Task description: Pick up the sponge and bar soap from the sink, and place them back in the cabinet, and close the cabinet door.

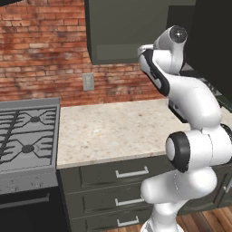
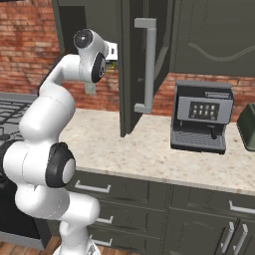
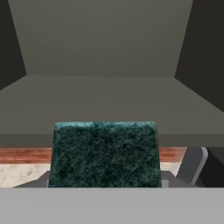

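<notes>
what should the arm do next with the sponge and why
Probably push a little further forward into the cabinet before letting go. In the hand view the sponge sits in the closed gripper, level with the shelf's front edge, with counter below it.

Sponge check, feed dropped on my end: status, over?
End effector shut on sponge. Facing the cabinet interior, door open. Nothing blocking the shelf.
</notes>
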